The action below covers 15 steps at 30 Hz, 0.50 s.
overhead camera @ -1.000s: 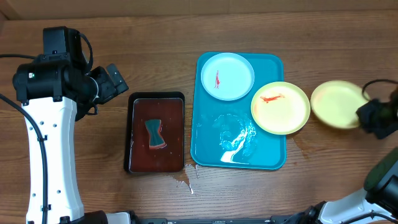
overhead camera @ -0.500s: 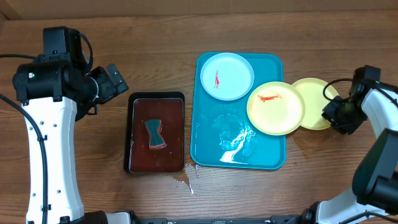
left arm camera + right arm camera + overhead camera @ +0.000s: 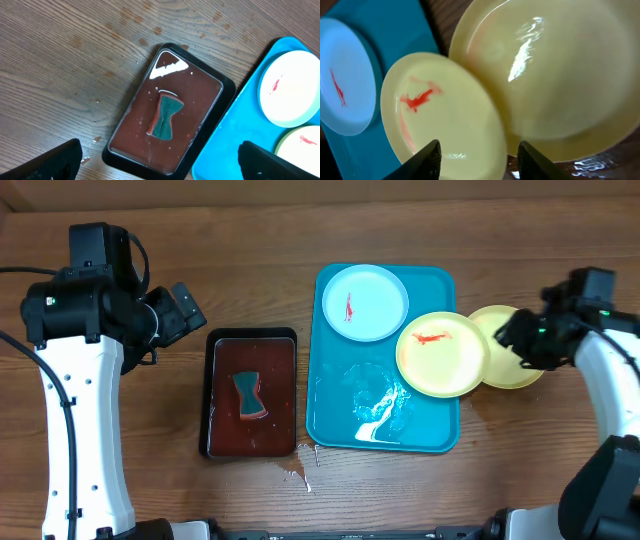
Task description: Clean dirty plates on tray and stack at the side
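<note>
Plates: three — pale plate (image 3: 365, 302), yellow plate (image 3: 440, 353) on tray (image 3: 335, 420); clean plate (image 3: 512, 372) beside.
Left gripper (image 3: 162, 162): spread, empty.
Right gripper (image 3: 477, 157): parted, empty.

The left arm (image 3: 75, 410), a white-shelled limb with black joints, rises along the 9 o'clock edge of the overhead view. Its bulky black shoulder housing sits near 10 o'clock and its wrist is bent toward 3 o'clock. The left gripper (image 3: 185, 305), black and two-fingered, has its fingers (image 3: 60, 160) spread fully wide, one at 7 o'clock and one at 5 o'clock in its wrist view. The right arm (image 3: 612, 385), also white with black joints, comes up from 4 o'clock and reaches toward 9 o'clock. The right gripper (image 3: 515, 335) points the same way, its dark fingers (image 3: 427, 160) parted and not closed on anything.
</note>
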Tool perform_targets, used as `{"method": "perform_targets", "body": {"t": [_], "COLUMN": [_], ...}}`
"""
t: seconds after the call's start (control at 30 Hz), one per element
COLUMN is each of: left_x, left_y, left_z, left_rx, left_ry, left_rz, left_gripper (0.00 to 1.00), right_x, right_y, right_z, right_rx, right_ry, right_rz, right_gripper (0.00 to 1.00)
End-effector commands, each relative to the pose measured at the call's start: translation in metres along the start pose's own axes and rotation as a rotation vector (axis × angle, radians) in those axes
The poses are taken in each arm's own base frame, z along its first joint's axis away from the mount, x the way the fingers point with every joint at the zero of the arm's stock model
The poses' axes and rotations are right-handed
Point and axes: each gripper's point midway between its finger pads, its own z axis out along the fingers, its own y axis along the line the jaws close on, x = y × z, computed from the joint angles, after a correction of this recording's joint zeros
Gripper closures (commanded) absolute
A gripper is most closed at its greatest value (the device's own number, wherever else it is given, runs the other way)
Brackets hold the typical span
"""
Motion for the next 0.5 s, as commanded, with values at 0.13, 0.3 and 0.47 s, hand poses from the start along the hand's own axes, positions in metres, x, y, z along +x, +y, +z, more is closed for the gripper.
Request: {"method": "perform_targets", "body": {"t": [0.13, 0.3, 0.47], "left_x": [-0.003, -0.003, -0.003], "left_y": [0.001, 0.001, 0.001], "left_z": [-0.005, -0.005, -0.005], "left_rx": [-0.002, -0.002, -0.002], "left_ry": [-0.021, -0.021, -0.021], "left_rz": [0.001, 0.001, 0.001], "left_gripper": [0.0, 0.0, 0.0], "right_x": [0.029, 0.03, 0.036], "right_y": [-0.027, -0.026, -0.019], "right_z": [0.044, 0.046, 0.047], "right_rx": [0.225, 0.215, 0.173], "right_ry": [0.038, 0.04, 0.072], "right_rz": [-0.029, -0.02, -0.02], "right_gripper": [0.51, 0.74, 0.68]}}
